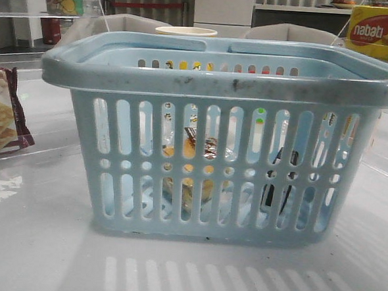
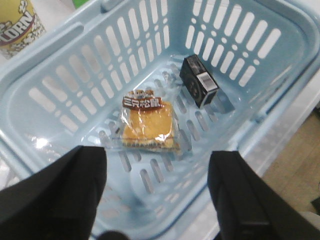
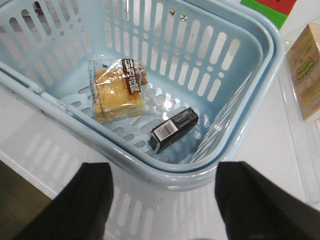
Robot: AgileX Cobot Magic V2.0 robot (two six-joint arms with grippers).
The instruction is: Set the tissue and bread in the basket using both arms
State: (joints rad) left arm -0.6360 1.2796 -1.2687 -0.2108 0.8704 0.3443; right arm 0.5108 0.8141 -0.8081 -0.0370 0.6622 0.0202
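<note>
White tabletop holds the basket (image 1: 218,81); bread (image 2: 148,125) and tissue (image 2: 199,87) lie inside, below both gaping, empty tools.

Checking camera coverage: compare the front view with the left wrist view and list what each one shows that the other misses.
Only the front view shows the yellow Nabati box and the cracker packet beside the basket. Only the left wrist view shows the left gripper, open and empty above the basket, and a popcorn tub. Both show the bread and the tissue lying apart on the basket floor; the front view sees them only through the slots.
</note>
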